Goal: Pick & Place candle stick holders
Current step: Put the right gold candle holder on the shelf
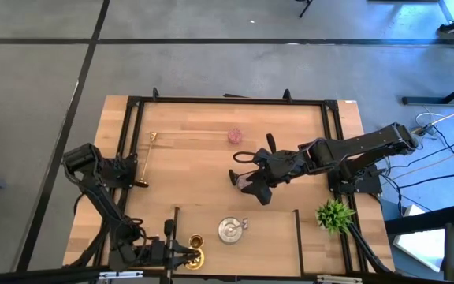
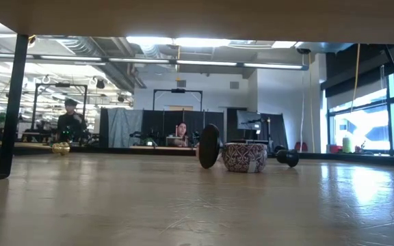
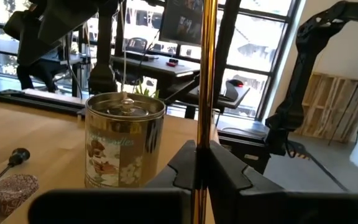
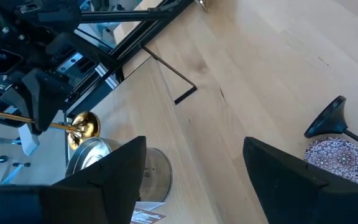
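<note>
My left gripper (image 1: pixel 181 254) sits at the table's near edge, shut on a gold candle stick holder (image 1: pixel 195 252). Its gold cup end (image 4: pixel 82 127) shows beside a silver tin candle (image 1: pixel 231 229). My right gripper (image 1: pixel 248 178) hangs open above the table's middle. Below it, untouched, a black holder with a thin stem (image 4: pixel 328 118) lies on its side. Next to it a round patterned holder (image 4: pixel 335 157) rests on its base. A pink round holder (image 1: pixel 236 136) stands farther back. My left gripper pinches the gold holder's thin stem (image 3: pixel 202 134) between its two fingers (image 3: pixel 182 165). The fingers point level and lie across the stem. The stem runs on past both sides of the fingers. Whether the holder rests on the table I cannot tell.
A thin gold stick on a dark base (image 1: pixel 144 162) lies near the left frame rail. A green spiky plant (image 1: pixel 335 214) stands at the near right. A black metal frame (image 1: pixel 227 100) borders the tabletop. Bare wood lies between the tin and the patterned holder.
</note>
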Robot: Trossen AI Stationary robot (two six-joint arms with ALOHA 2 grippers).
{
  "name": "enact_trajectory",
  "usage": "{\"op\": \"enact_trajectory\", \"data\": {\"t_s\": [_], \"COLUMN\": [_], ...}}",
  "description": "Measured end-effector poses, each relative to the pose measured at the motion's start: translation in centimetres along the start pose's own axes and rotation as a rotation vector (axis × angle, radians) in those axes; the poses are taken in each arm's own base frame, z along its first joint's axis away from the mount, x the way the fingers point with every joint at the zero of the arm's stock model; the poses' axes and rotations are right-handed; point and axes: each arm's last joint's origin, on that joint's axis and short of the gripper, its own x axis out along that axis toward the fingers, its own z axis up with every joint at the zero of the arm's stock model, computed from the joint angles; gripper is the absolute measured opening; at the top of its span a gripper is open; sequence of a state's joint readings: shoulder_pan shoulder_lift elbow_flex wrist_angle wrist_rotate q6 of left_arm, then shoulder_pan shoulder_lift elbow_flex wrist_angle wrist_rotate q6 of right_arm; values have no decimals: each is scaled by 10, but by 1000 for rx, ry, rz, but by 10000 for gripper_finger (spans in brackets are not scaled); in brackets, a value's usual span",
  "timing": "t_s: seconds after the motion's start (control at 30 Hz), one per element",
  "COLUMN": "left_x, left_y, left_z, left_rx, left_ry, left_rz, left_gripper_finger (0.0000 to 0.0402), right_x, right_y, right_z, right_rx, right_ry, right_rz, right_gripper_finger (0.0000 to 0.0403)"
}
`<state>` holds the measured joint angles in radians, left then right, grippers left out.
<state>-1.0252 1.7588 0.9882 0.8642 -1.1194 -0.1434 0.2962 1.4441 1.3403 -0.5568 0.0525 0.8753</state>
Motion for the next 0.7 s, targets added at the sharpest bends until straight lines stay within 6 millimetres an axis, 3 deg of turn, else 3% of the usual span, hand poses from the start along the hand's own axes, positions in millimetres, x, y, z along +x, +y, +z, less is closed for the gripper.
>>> {"op": "enact_trajectory", "data": {"t_s": [0.43,0.7], "left_x": [3,3], "left_y": [-1,-2], "left_z": [-22,-19], "left_rx": [-33,-72], "left_ry": [15,-29], "left_rz": [46,63], "left_gripper_finger": [24,29], "right_x": [0,0], "right_y": [0,0], "right_z": [0,0], "right_rx": [0,0], "right_ry": [1,1], "right_rz": [0,0], "right_gripper_finger": [273,273]}}
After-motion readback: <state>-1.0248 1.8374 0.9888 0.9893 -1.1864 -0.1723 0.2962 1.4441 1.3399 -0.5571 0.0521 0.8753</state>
